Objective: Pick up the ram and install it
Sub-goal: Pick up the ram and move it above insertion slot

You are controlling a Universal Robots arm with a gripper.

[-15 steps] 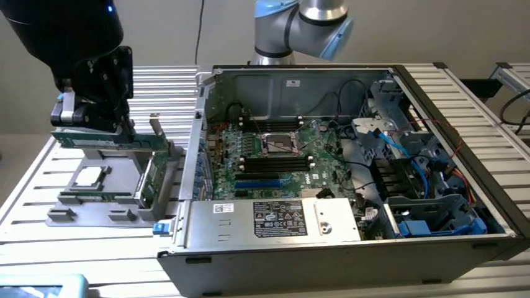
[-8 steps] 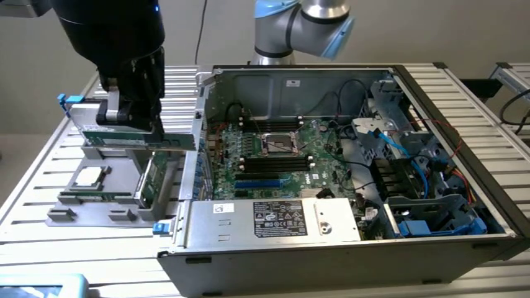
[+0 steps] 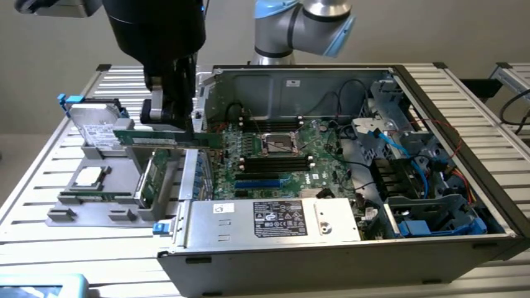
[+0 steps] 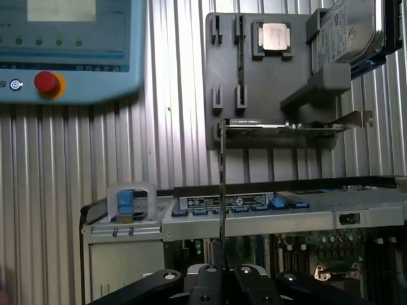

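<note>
My gripper (image 3: 170, 124) is shut on the ram (image 3: 136, 138), a long green stick held level in the air. It hangs above the grey parts holder (image 3: 87, 205), just outside the open computer case (image 3: 463, 248) on the exterior view's left. In the wrist view the ram (image 4: 222, 184) appears edge-on as a thin strip rising from between the gripper (image 4: 223, 257) fingers. The motherboard (image 3: 327, 174) with its black memory slots (image 3: 276, 164) lies inside the case, toward the exterior view's right of the ram.
The holder carries a hard drive (image 3: 94, 127), a silver processor (image 3: 91, 177) and a green expansion card (image 3: 155, 177). A power supply box (image 3: 273, 218) sits at the case front. A blue teach pendant (image 4: 70, 70) with a red button (image 4: 46, 82) lies on the slatted table (image 3: 49, 174).
</note>
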